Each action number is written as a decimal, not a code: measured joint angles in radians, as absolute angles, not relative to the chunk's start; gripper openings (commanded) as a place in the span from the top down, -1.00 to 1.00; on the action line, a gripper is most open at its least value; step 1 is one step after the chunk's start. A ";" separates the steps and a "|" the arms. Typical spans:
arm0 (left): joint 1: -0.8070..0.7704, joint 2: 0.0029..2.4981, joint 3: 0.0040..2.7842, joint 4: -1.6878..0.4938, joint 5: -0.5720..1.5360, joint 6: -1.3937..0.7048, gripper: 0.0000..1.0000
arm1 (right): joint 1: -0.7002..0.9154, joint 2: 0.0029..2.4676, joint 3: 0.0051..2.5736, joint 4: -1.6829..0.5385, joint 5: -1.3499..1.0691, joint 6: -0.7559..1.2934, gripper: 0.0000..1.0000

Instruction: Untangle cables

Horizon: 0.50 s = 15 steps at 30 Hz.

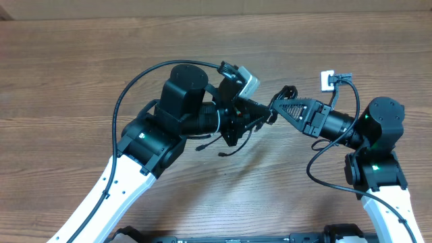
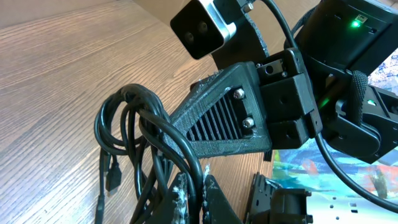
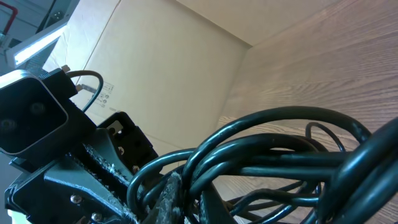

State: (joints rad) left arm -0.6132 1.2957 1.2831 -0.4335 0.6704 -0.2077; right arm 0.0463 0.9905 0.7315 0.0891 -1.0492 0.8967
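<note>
The cables (image 2: 134, 127) are a bunch of thin black looped cords held up off the table between my two grippers. My left gripper (image 2: 200, 182) is shut on one strand at the bottom of the left wrist view. A small plug end (image 2: 113, 178) dangles to its left. My right gripper (image 3: 191, 194) is shut on several strands of the cables (image 3: 280, 149), which fill the right wrist view. From overhead the left gripper (image 1: 260, 116) and right gripper (image 1: 275, 108) meet tip to tip at the table's middle. Loose cable ends (image 1: 226, 150) hang below them.
The wooden table (image 1: 81, 74) runs under both arms. The small white block (image 1: 327, 81) at the back right is the right arm's wrist camera. A cardboard wall (image 3: 155, 68) stands behind the table. The left arm's thick black wire (image 1: 135, 84) arcs over its left side.
</note>
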 measured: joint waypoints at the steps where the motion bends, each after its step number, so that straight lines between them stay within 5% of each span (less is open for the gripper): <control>1: -0.613 1.296 1.283 -0.434 0.671 -0.207 0.91 | 0.046 0.991 0.731 0.089 -1.050 0.897 0.92; 15: -0.569 1.294 1.283 -0.474 0.662 -0.237 0.92 | 0.046 0.998 0.730 0.344 -1.244 0.890 0.92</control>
State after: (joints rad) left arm -0.5686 1.2942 1.2835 -0.4740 0.6624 -0.2375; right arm 0.0456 0.9977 0.7300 0.3439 -1.2442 0.8898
